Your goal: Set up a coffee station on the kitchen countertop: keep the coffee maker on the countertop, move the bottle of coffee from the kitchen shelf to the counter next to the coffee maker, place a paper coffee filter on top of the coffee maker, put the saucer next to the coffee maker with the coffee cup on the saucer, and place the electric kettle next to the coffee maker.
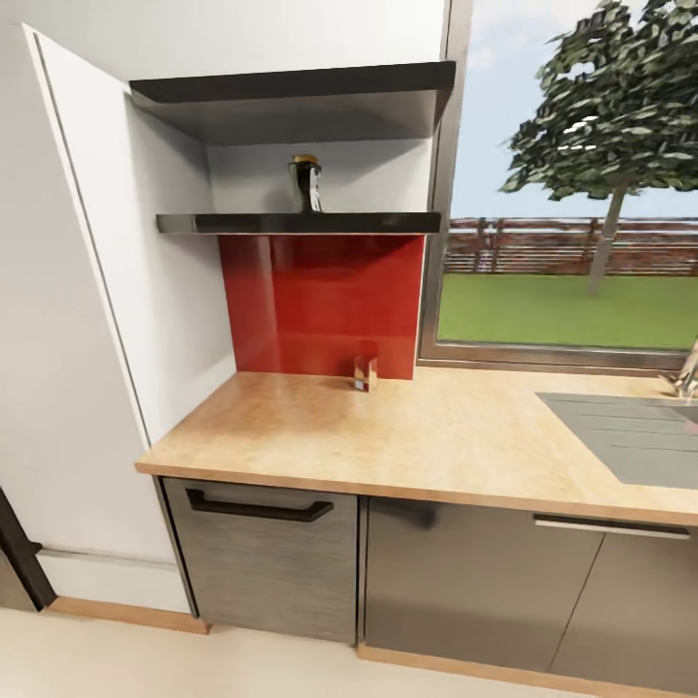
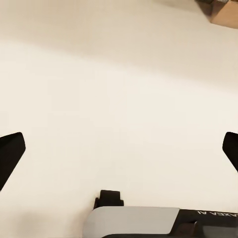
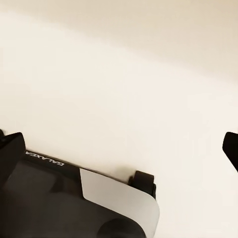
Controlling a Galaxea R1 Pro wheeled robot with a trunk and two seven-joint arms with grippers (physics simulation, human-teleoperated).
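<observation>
Kitchen corner on my head cam: tan wood bench point(image 1: 436, 436) with a steel sink point(image 1: 630, 436) off to one side, red backsplash point(image 1: 320, 305) behind it, and two dark shelf boards point(image 1: 301, 223) above. I'm seeing a dark bottle with a yellowish top point(image 1: 306, 184) on the lower board, probably the coffee, plus some small jar point(image 1: 365, 372) on the bench by the backsplash. Both wrist cams just look down at pale floor point(image 2: 119, 99), left pincer point(image 2: 119, 148) and right pincer point(image 3: 119, 148) spread wide, holding nothing, well away from that bottle.
</observation>
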